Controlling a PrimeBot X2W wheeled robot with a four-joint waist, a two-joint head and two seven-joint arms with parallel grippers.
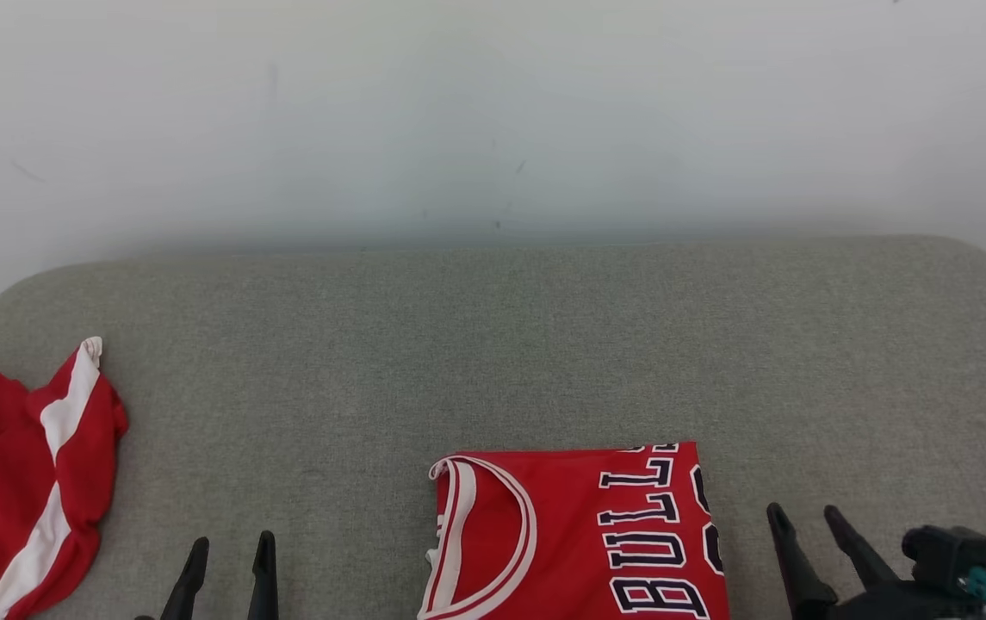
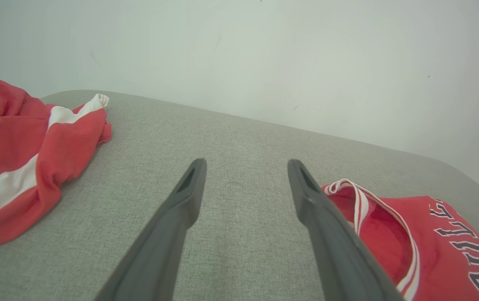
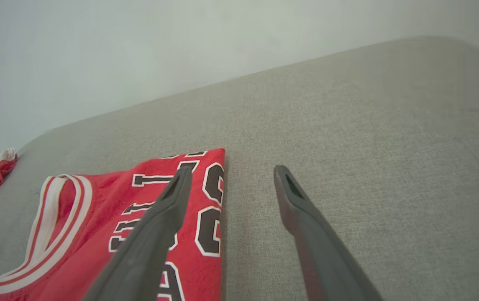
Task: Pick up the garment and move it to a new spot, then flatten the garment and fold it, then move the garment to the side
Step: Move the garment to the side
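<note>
The folded red jersey (image 1: 574, 538) lies at the bottom centre of the frame on the grey padded surface (image 1: 493, 344), between the left pincer (image 1: 232, 541) and right pincer (image 1: 803, 511), both spread wide and empty; it looks light, limp and slightly slick, best pinched at both side edges through all layers.

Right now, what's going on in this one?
Nothing is being handled. The robot's left hand and right hand are both open and empty, low at the front of the grey cushion. Between them lies a red jersey, folded flat, with its neckline toward the left hand. A second red garment with white stripes lies crumpled at the cushion's left end. Judging by its central spot, the folded jersey has not yet been moved aside.
</note>
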